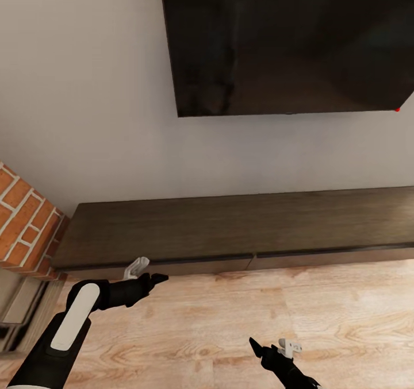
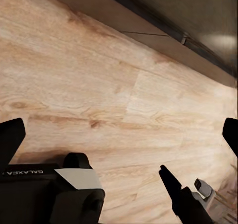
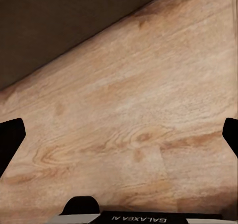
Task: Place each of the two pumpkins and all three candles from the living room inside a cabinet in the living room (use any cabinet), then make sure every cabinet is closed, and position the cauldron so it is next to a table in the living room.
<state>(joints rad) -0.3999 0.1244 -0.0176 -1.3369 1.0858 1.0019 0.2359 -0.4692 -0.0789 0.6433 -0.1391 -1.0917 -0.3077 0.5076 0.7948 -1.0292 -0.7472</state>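
I am parked square to the long, low dark-brown cabinet [image 1: 241, 228], which runs across the middle of the head view under a black wall-mounted television [image 1: 287, 41] in the upper right, with a brick fireplace corner [image 1: 26, 219] at the left edge. My left gripper [image 1: 146, 271] is held out low at the lower left, just in front of the cabinet's left front panel, its fingers spread wide and holding nothing; I judge it sits there because that handleless panel has to be pulled open or pushed shut, and the seam between panels [image 2: 183, 37] shows close in the left wrist view. My right gripper [image 1: 275, 347] hangs near the bottom centre over bare wood floor [image 1: 241, 320], also spread open and empty, well clear of the cabinet, kept back so it does not get in the way. All front panels look shut from here. No pumpkins, candles or cauldron are visible in these views.
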